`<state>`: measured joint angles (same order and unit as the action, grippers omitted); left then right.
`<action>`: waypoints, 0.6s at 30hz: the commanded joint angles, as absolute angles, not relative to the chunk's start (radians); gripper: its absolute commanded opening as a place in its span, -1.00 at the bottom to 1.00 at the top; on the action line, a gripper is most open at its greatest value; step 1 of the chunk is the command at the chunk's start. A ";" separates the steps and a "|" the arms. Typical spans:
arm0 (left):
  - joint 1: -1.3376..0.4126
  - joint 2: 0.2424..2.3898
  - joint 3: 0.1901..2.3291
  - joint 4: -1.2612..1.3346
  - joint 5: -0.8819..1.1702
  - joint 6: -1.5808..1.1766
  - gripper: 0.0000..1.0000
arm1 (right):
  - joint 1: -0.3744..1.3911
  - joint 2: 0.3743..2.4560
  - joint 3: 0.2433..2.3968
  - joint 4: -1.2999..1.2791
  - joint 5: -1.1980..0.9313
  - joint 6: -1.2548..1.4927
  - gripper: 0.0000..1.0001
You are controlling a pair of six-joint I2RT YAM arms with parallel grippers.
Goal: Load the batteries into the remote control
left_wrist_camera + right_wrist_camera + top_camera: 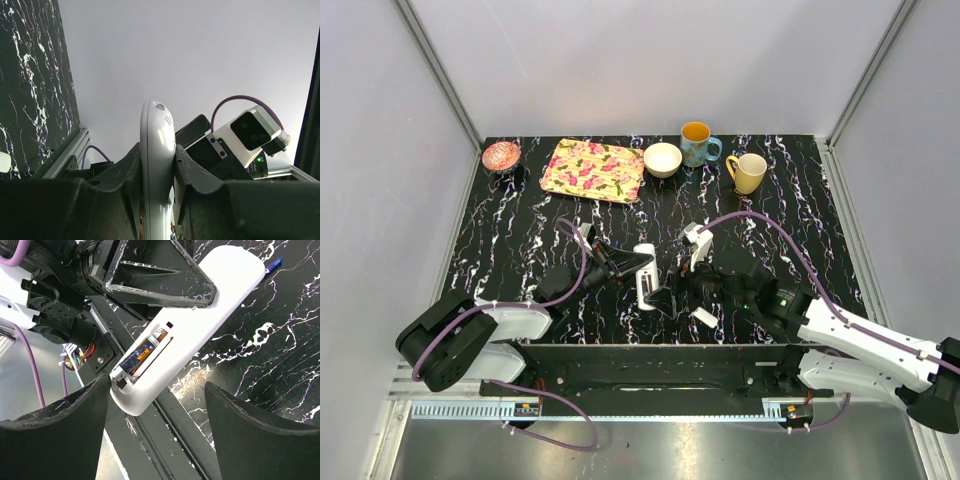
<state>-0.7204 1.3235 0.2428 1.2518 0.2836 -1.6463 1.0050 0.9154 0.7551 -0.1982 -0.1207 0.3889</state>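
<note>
The white remote control (pixel 645 272) is clamped between the fingers of my left gripper (pixel 628 266) and held off the table near its front edge. In the left wrist view the remote control (pixel 157 150) stands edge-on with the left gripper (pixel 157 172) shut on it. In the right wrist view the remote control (pixel 210 315) shows its open battery compartment, where one dark blue and orange battery (pixel 137 356) lies. My right gripper (pixel 157 412) is open and empty, and its left finger (pixel 60 422) sits right beside the remote's compartment end.
A small white cover piece (pixel 705 317) lies at the table's front edge. Along the back stand a pink bowl (pixel 501 155), a floral tray (pixel 592 169), a white bowl (pixel 662 159), a blue mug (pixel 697 144) and a yellow mug (pixel 748 172). A small blue object (pixel 272 262) lies beyond the remote.
</note>
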 commanded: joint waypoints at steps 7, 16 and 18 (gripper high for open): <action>-0.719 1.282 0.285 1.664 0.325 -1.635 -1.00 | 0.985 0.940 0.764 -0.161 -0.101 0.394 0.57; -0.723 1.270 0.296 1.664 0.336 -1.629 -1.00 | 0.927 0.954 0.753 -0.133 -0.169 0.423 0.55; -0.724 1.269 0.299 1.664 0.342 -1.628 -1.00 | 0.923 0.960 0.750 -0.121 -0.184 0.428 0.55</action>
